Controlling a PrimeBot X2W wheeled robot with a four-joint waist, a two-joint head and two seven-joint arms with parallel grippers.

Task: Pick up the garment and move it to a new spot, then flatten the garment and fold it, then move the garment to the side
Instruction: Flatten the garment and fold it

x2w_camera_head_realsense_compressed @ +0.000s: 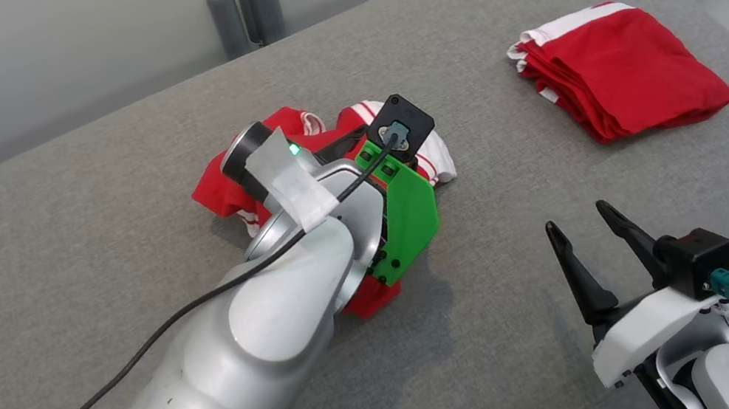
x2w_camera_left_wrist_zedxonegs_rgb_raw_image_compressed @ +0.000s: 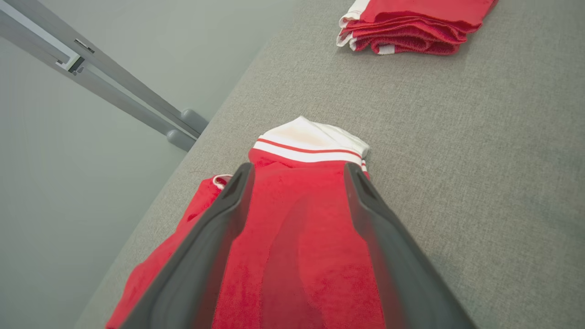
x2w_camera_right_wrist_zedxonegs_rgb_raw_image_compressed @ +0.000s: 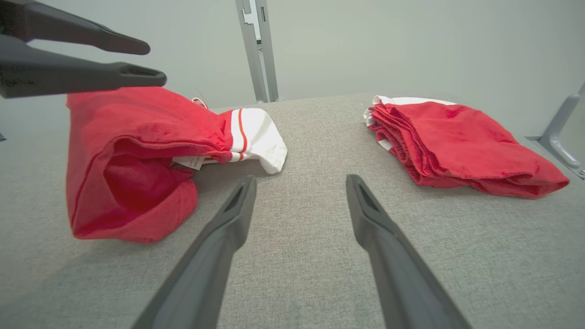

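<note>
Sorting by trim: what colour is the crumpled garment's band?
Band: white, thin red stripe; clearest in right wrist view.

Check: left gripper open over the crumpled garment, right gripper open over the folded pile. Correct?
No. The right gripper is open over bare cushion, short of the folded pile, as the right wrist view shows. The left gripper is open over the crumpled garment.

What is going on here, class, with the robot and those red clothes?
The robot's left pincer is poised, fingers apart, over a crumpled red-and-white garment on the grey padded surface; it is not closed on the cloth. The right pincer hangs open above a bare part of the surface, nearer the robot. A neatly folded red pile lies off to the right. The crumpled garment is not yet picked up, flattened or folded.
</note>
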